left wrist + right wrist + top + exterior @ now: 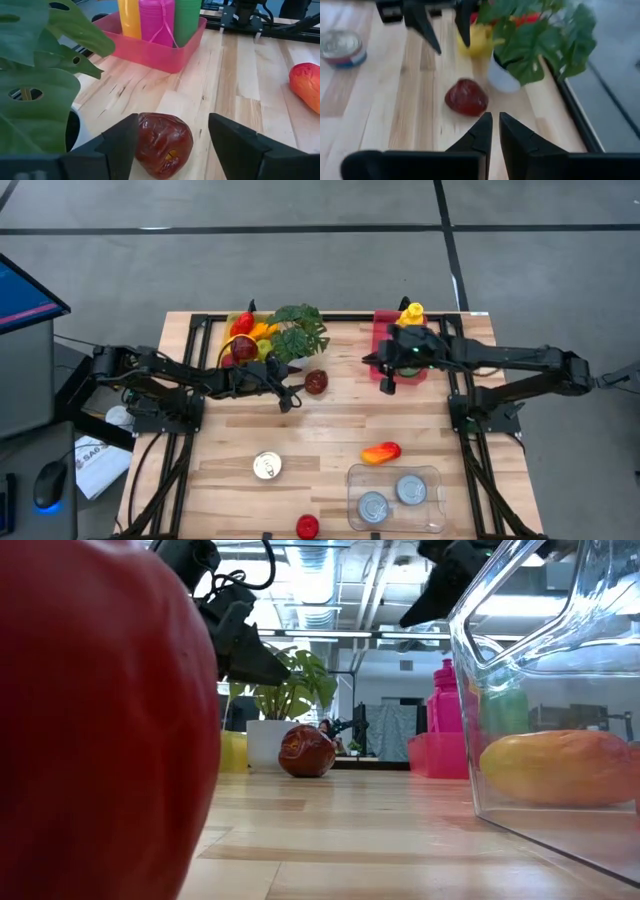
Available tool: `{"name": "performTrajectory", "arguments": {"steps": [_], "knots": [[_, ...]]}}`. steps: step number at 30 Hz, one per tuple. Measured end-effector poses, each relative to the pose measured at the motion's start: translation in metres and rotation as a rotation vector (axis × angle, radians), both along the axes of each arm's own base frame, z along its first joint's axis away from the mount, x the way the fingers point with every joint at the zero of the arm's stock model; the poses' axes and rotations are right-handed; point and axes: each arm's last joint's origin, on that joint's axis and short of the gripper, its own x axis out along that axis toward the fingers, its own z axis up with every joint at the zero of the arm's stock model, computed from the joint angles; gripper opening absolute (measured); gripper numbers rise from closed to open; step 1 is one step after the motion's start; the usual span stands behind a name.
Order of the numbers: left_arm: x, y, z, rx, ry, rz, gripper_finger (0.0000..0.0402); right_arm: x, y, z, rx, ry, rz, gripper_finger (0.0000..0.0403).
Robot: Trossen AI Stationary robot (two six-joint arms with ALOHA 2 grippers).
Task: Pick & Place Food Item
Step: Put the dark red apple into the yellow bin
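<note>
The dark red fruit (164, 144) lies on the table (330, 430) beside the plant (297, 332), ungripped. The left gripper (170, 145) hovers half open near it, holding nothing; pickup and placing remain. The right gripper (494, 131) is moving, closed and empty.

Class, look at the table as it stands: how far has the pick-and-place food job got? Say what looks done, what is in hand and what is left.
Done: two cans sit in the clear tray.
In hand: nothing. The dark red fruit lies on the table by the plant, the left claw open beside it. The right claw is shut, empty, near the pink bin.
Left: the red fruit, orange fruit and loose can lie on the bare table.
</note>
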Motion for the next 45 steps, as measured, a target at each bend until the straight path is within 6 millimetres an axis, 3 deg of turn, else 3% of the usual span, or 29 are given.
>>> {"name": "performTrajectory", "arguments": {"steps": [9, 15, 20, 28, 39, 45], "knots": [[0.001, 0.001, 0.002, 0.003, -0.024, 0.001, 0.0255, -0.043, 0.009, -0.017, -0.059, -0.264, 0.000, 0.0018], [0.001, 0.002, 0.004, -0.020, -0.057, 0.057, 0.0260, -0.066, 0.014, -0.009, -0.099, -0.391, 0.011, 0.0018], [0.001, 0.002, 0.003, -0.025, -0.051, 0.061, 0.0302, -0.081, 0.019, -0.010, -0.109, -0.434, 0.023, 0.0018], [0.002, -0.003, 0.003, -0.045, -0.051, -0.002, 0.0395, -0.085, 0.026, -0.007, -0.108, -0.456, 0.067, 0.0017], [0.003, -0.034, -0.001, -0.061, -0.039, -0.040, 0.0398, -0.083, 0.042, -0.006, -0.106, -0.462, 0.176, 0.0016], [0.008, -0.058, -0.025, -0.118, 0.000, 0.023, 0.0399, -0.088, 0.051, -0.002, -0.103, -0.496, 0.234, 0.0016]]}}
